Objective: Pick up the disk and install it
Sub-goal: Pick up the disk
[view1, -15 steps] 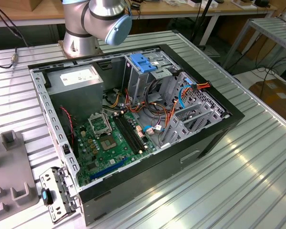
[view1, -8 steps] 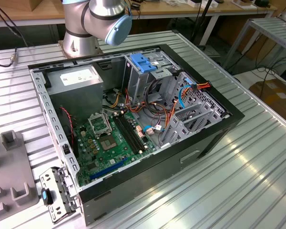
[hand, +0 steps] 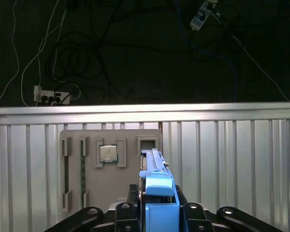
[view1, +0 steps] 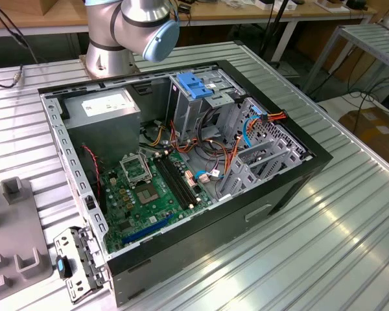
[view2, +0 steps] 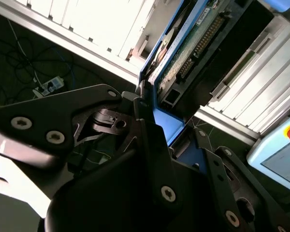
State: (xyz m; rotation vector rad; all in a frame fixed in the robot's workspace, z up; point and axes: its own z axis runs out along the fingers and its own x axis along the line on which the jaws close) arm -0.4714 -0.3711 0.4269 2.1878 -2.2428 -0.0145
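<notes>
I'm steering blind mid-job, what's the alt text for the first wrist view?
The tool grips the disk edge-on, its blue rail nearest the camera, over a ribbed metal table. Beyond the disk a grey tray holds a processor chip. Past the table's edge, cables lie on a dark floor.

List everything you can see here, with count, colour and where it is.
computer case: one, black, open, on the table.
power supply: one, grey, inside the case near the arm.
motherboard: one, green, on the case floor.
bracket: one, blue, atop the drive cage.
fixture tray: one, grey, at the exterior view's left.
disk: one, metal with blue rails, clamped in the tool.
arm: one, silver with blue cap, by the case.
tool: one, black, shut on the disk.
</notes>
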